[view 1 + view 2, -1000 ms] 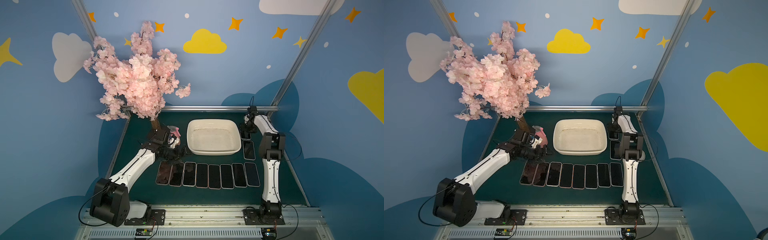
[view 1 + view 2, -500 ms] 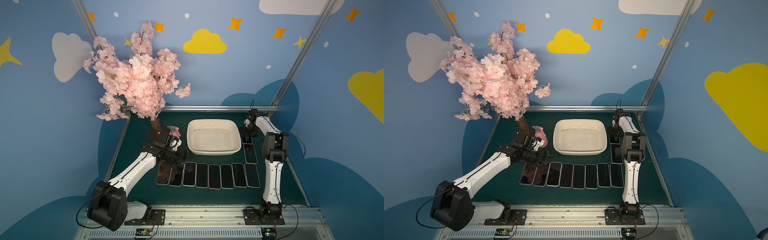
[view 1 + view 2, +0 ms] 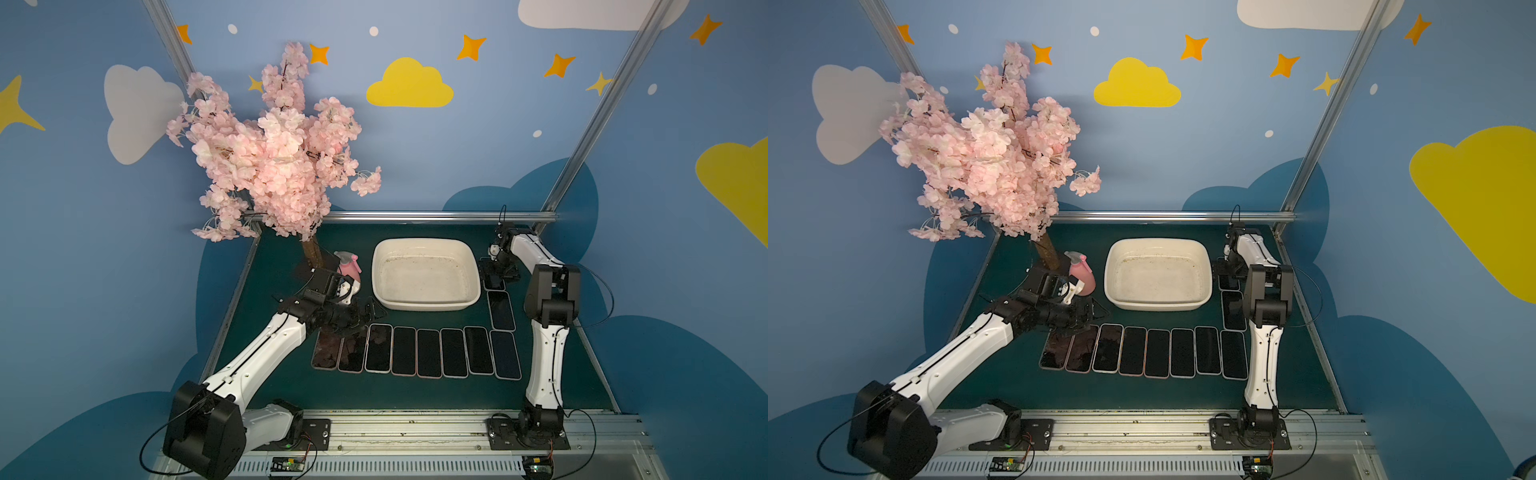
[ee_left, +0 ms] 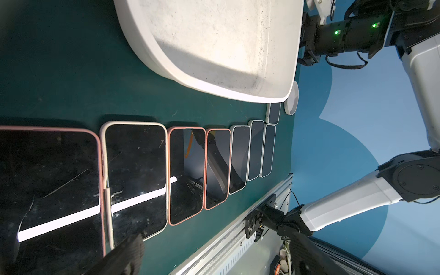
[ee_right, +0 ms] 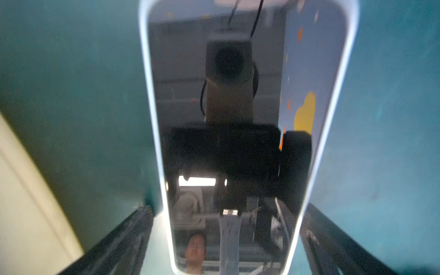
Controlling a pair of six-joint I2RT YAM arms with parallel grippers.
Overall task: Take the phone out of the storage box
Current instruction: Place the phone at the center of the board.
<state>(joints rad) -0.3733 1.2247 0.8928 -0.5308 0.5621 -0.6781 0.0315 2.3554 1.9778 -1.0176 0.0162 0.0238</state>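
Robot lab booth: blue walls painted with clouds and stars, metal frame, green table, fake blossom tree at ten o'clock, two robot arms bolted to a rail at six.

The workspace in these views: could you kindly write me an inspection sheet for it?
Surface: dark green mat, no spills seen.
Job's things: storage box empty; eight phones in a row in front of it, two further phones beside it.
Clutter: pink spray bottle and blossom tree beside the box.
Grippers: left gripper open above the row's end; right gripper open, fingers either side of a phone lying on the mat.
Cables: black cables loop off each arm, none on the phones.
Surroundings: blue walls with clouds and stars; aluminium frame.
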